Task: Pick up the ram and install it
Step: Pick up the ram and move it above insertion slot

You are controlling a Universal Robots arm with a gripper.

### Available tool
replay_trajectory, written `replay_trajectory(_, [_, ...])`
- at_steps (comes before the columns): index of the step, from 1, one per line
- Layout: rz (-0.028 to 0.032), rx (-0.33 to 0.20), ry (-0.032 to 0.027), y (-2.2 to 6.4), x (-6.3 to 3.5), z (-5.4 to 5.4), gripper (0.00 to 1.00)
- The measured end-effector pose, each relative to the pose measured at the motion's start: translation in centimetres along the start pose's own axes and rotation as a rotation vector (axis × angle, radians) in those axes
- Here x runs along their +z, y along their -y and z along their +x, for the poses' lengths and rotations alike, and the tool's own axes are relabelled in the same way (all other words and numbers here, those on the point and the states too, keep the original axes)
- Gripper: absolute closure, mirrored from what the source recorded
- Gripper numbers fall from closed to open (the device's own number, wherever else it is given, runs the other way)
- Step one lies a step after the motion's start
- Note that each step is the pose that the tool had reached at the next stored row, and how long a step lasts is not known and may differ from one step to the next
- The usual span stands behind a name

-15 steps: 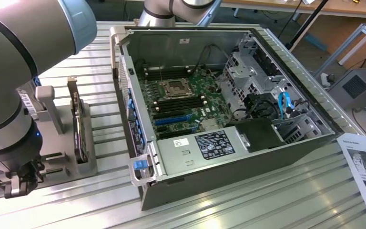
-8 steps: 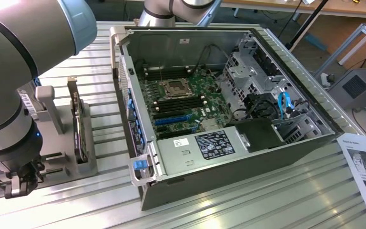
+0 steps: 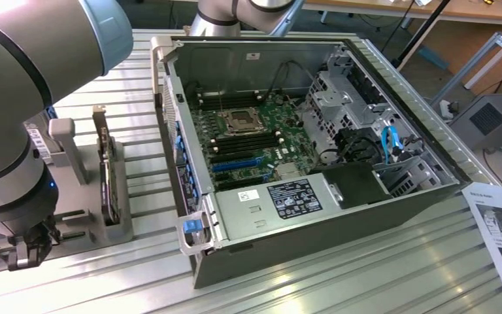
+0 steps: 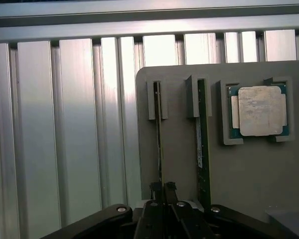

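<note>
The open computer case (image 3: 260, 261) lies on the slatted metal table (image 4: 65, 139). The arm (image 3: 24, 98) reaches down to the grey holder (image 4: 239, 174) at the exterior view's left of the case. The ram (image 4: 159, 139) sits on edge in a holder slot, with a second stick (image 4: 203, 149) alongside it and the processor (image 4: 259, 110) in its recess nearby. The gripper (image 4: 163, 188) is drawn narrow, its fingers pinching the ram's edge.

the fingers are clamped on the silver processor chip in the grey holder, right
Not the processor chip. The wrist view shows the fingers clamped on the thin ram stick farther from it; the chip lies untouched in its own recess of the grey holder.
</note>
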State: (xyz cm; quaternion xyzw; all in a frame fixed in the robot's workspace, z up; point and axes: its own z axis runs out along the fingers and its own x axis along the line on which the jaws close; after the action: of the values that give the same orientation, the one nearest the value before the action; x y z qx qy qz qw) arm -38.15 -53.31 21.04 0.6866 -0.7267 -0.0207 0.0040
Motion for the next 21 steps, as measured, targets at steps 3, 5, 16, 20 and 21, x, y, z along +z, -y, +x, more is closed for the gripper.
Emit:
replay_trajectory(3, [0.0000, 0.000, 0.0000, 0.00, 0.00, 0.0, 0.87])
replay_trajectory(5, [0.0000, 0.000, 0.0000, 0.00, 0.00, 0.0, 0.87])
replay_trajectory(16, [0.0000, 0.000, 0.0000, -0.02, -0.73, 0.0, 0.87])
replay_trajectory(20, [0.0001, 0.000, 0.0000, -0.04, -1.06, 0.0, 0.87])
replay_trajectory(21, [0.0000, 0.000, 0.0000, -0.04, -1.16, 0.0, 0.87])
